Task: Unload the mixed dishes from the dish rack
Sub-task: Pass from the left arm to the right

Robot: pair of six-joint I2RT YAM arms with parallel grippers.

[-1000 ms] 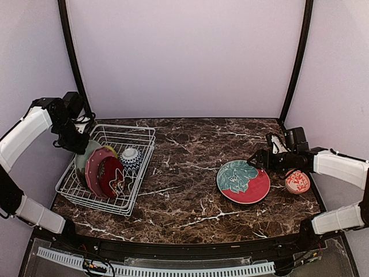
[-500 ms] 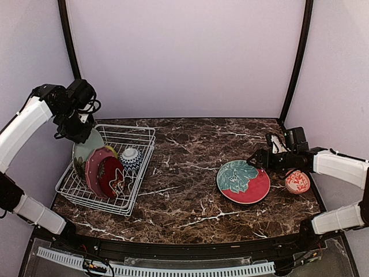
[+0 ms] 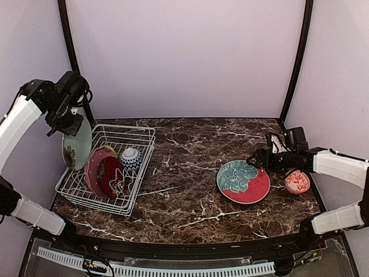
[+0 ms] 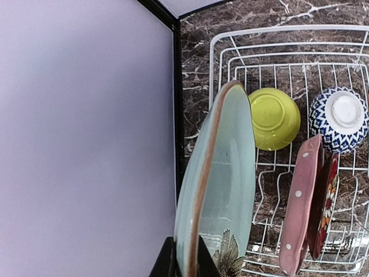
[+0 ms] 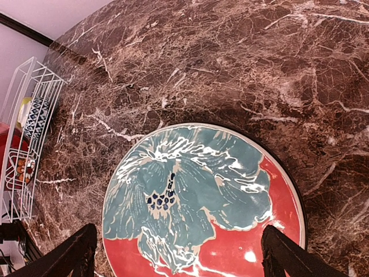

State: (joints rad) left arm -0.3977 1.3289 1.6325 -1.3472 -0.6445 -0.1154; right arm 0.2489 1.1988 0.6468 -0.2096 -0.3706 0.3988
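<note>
Top view, left end effector [image 3: 67, 122]: clenched on the upper rim of the pale green plate [image 3: 77, 147], which hangs on edge over the left side of the dish rack [image 3: 124, 125].
Top view, right end effector [image 3: 258, 160]: released, just beside the red-teal plate [image 3: 243, 182] lying flat on the surface [image 3: 184, 173].
Left wrist view, grip: fingertips [image 4: 166, 264] pinch only a thin strip of rim.
Left wrist view, rack: lime-green bowl [image 4: 275, 118], blue-white bowl [image 4: 340, 118] and dark red floral plate [image 4: 324, 205] sit below.
Right wrist view: jaws wide, nothing between them.
Risk, slip: the narrow rim hold may let the plate swing or drop onto the dishes below.
Risk, snag: its lower edge could catch the wires; clearance cannot be told.
</note>
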